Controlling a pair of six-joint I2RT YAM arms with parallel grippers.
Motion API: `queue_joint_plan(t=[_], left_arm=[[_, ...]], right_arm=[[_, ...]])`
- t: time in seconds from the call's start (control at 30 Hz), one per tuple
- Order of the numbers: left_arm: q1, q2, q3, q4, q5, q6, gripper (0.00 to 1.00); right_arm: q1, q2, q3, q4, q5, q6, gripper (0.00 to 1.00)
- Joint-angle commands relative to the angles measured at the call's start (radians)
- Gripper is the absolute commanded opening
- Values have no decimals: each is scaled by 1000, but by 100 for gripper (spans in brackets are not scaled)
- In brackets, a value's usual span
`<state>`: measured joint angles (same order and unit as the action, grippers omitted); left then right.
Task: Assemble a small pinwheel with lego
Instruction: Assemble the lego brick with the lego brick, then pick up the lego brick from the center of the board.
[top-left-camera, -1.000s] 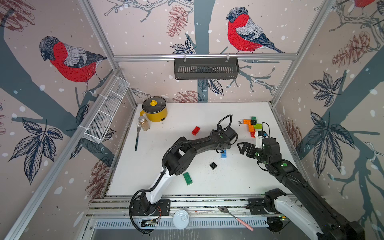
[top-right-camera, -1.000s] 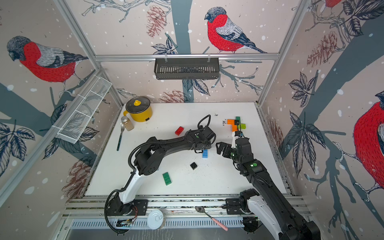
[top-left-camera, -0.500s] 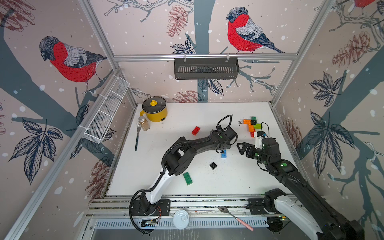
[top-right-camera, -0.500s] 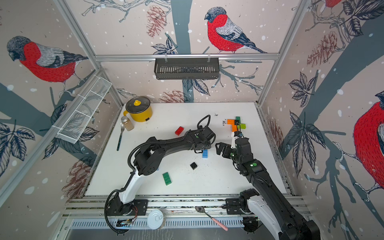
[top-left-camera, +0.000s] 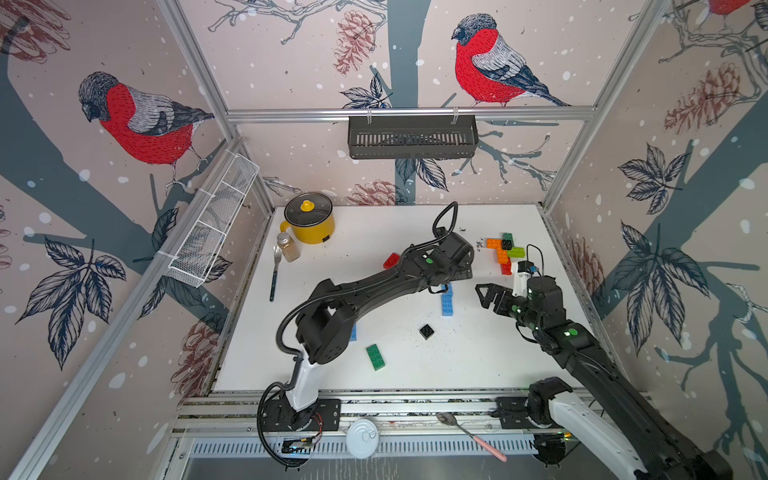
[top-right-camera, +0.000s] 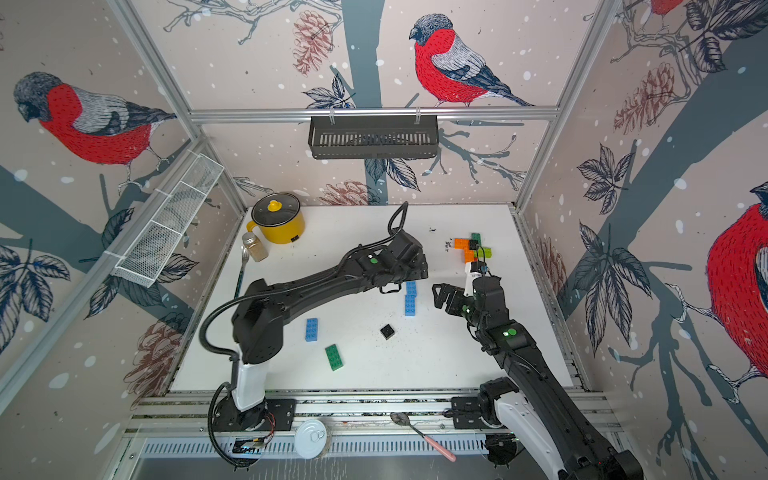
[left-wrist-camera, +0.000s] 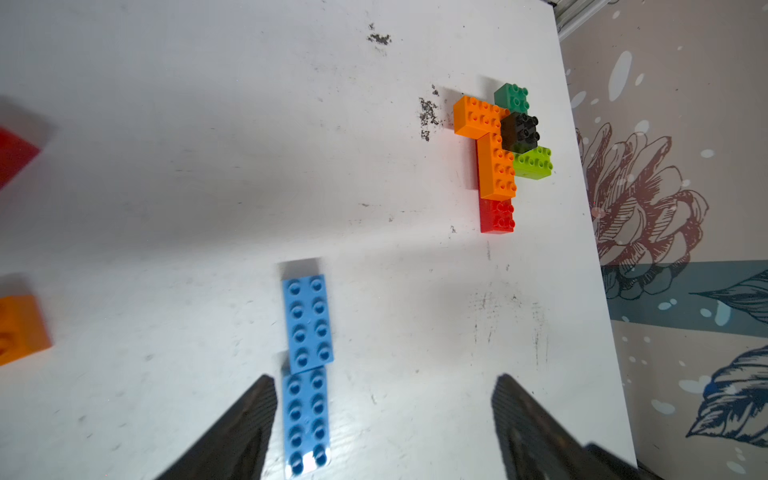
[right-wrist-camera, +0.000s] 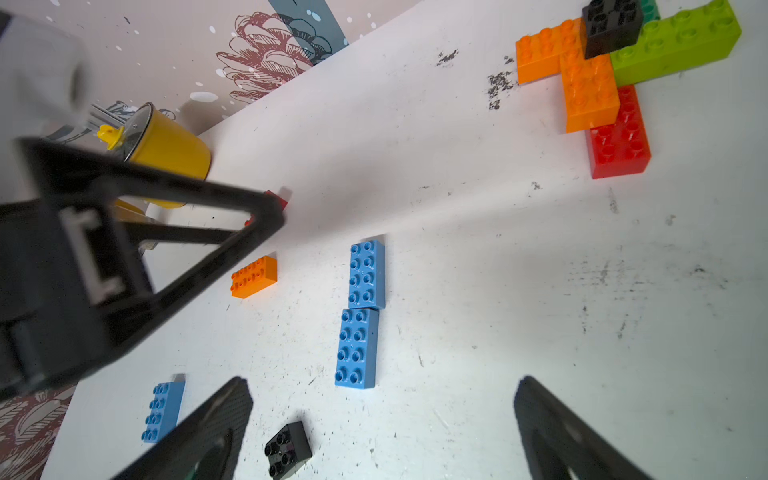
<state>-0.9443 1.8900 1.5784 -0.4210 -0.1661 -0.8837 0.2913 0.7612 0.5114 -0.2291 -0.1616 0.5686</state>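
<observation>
A partly built lego cluster (top-left-camera: 505, 251) of orange, red, lime, dark green and black bricks sits at the back right. Two blue bricks (left-wrist-camera: 307, 324) lie end to end on the table in the middle. My left gripper (left-wrist-camera: 383, 380) hangs open over them, the nearer blue brick (left-wrist-camera: 306, 419) lying loose just inside one finger. My right gripper (right-wrist-camera: 382, 383) is open and empty to their right. A small black square (top-left-camera: 426, 331), a dark green brick (top-left-camera: 375, 356), a red one (top-left-camera: 391, 260), a third blue one (top-right-camera: 311, 329) and an orange one (right-wrist-camera: 254, 276) lie loose.
A yellow pot (top-left-camera: 309, 218), a spice jar (top-left-camera: 288, 247) and a fork (top-left-camera: 274, 272) stand at the back left. A wire basket (top-left-camera: 212, 224) hangs on the left wall, a black rack (top-left-camera: 411, 137) on the back wall. A can lid (top-left-camera: 362, 437) and spoon (top-left-camera: 469, 434) lie on the front rail.
My left gripper has opened and let go of a blue brick, which now lies on the table end to end with the other. The left arm has risen; the right has not shifted noticeably.
</observation>
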Motion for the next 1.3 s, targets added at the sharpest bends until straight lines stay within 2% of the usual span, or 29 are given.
queue_joint_plan(t=[0.0,0.07,0.2,0.3,0.4,0.57,0.77,1.03,1.27], left_arm=[[-4,-202,-232,83,-10,-21,92],[-8,-339,-381,71,-24,-44,96],[-11,-587,-640,-43,-18,-148,97],[-25,-720,-781,-129,20,-250,97],[-68,-785,-869,-209,21,-346,96],[-103,-775,-950,-207,61,-463,87],[-116,-709,-1014,-102,94,-549,76],[-134,-596,-948,-135,21,-575,58],[-143,-526,-883,-188,-53,-575,34]], right_arm=[[1,-9,5,34,1,-18,100],[2,-7,1,44,-4,-21,99],[22,17,4,71,-7,-20,99],[54,51,9,87,6,-24,99],[77,84,9,105,9,-21,100],[109,107,8,119,14,-4,99],[120,97,7,90,21,-8,100],[120,75,-7,94,33,-21,100],[115,81,-7,110,37,-24,99]])
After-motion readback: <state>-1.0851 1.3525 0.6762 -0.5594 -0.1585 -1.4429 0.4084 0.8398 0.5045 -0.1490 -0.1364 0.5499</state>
